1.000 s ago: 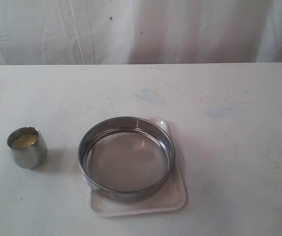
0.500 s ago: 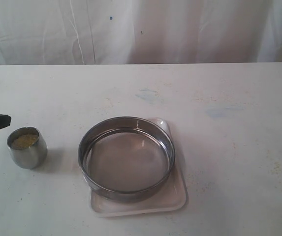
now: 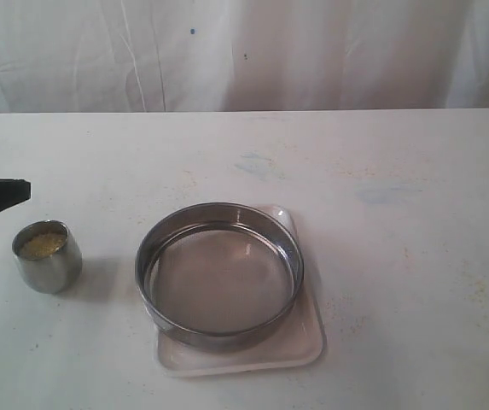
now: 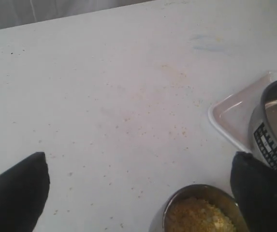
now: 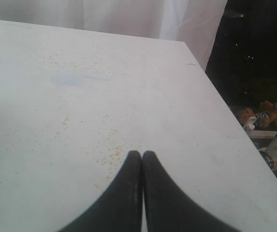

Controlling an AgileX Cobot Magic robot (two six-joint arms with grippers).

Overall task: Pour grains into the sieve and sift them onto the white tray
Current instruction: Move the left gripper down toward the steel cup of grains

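A small steel cup [image 3: 47,256] holding golden grains [image 3: 42,245] stands on the table at the left. The wide steel sieve [image 3: 218,273] rests on the white tray [image 3: 299,350] near the middle. My left gripper [image 4: 140,157] is open and holds nothing. One dark finger [image 3: 5,192] pokes in from the left edge, just behind the cup. In the left wrist view the cup [image 4: 177,203] with grains [image 4: 198,217] sits close to one finger [image 4: 261,193], with the tray [image 4: 230,113] and sieve [image 4: 273,130] beyond. My right gripper [image 5: 142,153] is shut and empty over bare table.
Stray grains [image 5: 111,154] speckle the white table [image 3: 381,171]. A white curtain [image 3: 244,51] hangs behind it. In the right wrist view the table edge [image 5: 225,106] drops off to a dark area with clutter [image 5: 273,135].
The left gripper's dark finger has come further in from the left edge of the exterior view, closer to the cup. Cup, sieve and tray have not moved.
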